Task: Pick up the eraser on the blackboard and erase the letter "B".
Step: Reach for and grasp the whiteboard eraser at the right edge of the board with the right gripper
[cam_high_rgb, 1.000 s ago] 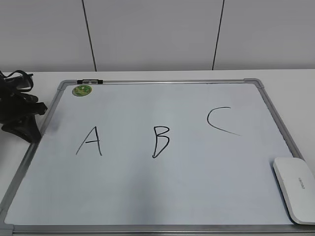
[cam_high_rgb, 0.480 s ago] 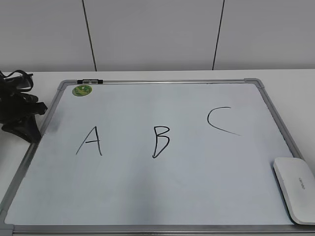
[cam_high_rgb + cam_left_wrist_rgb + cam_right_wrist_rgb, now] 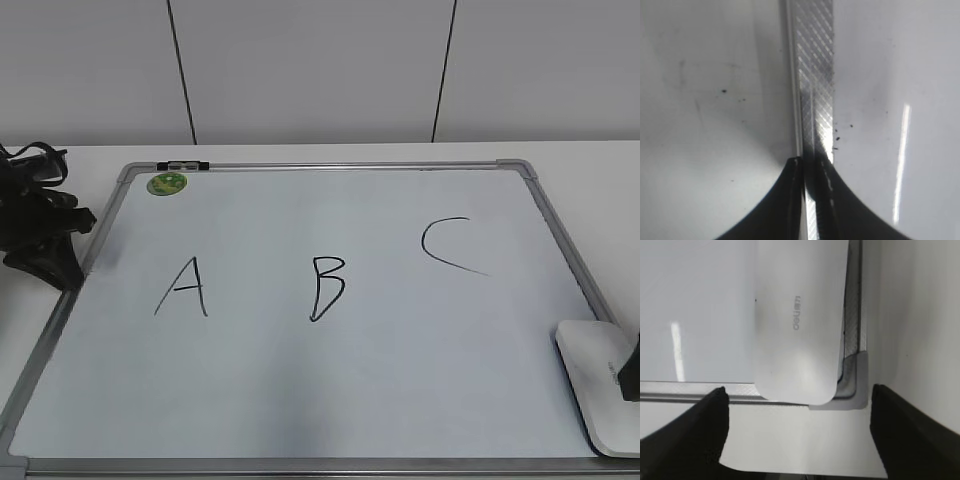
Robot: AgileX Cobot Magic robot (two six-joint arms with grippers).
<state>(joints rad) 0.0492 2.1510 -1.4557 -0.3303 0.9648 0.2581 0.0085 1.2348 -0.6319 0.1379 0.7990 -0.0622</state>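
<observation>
The eraser, a white rounded block, lies on the blackboard at its front right corner. The black letter "B" is in the middle of the board. My right gripper shows as a dark shape at the right edge, over the eraser. In the right wrist view it is open, its fingers spread wider than the eraser and just short of the eraser's end. My left gripper rests beside the board's left edge. In the left wrist view it is shut over the frame.
A black "A" is left of the "B" and a black "C" is to its right. A round green magnet and a small black-and-silver clip sit at the board's far left corner. The grey plastic corner lies beside the eraser.
A dark part of my right gripper has come into view at the right edge, over the eraser. The left gripper, the eraser and the letters have not moved.
</observation>
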